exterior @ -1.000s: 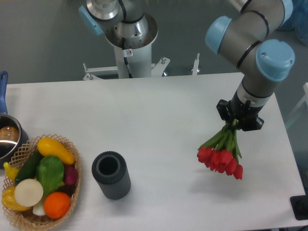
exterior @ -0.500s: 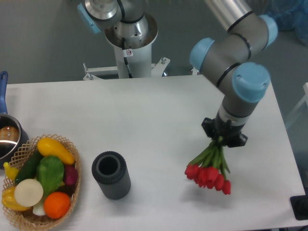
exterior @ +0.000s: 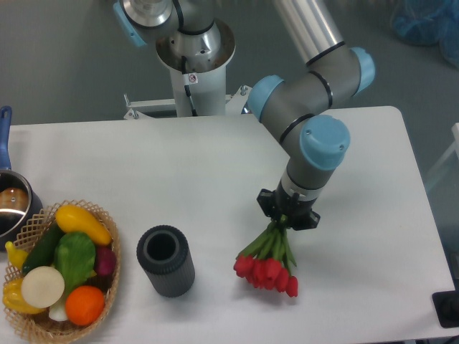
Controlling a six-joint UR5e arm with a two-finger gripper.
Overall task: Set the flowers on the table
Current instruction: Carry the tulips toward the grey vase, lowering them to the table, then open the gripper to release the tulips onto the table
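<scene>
A wide white table (exterior: 215, 165) fills the room's foreground, with the arm's white pedestal (exterior: 193, 64) bolted behind its far edge. The arm reaches down over the right-centre of the tabletop, and its gripper (exterior: 288, 213) is clenched around the green stems of the flowers (exterior: 269, 264), whose red buds hang downward and toward the front edge, close above the surface. Just to their left stands a dark ribbed vase (exterior: 166, 261), upright and apart from the buds. Farther left sits a wicker basket (exterior: 107, 283) heaped with vegetables, and a metal pot (exterior: 13, 208) with a blue handle peeks in at the left border.
</scene>
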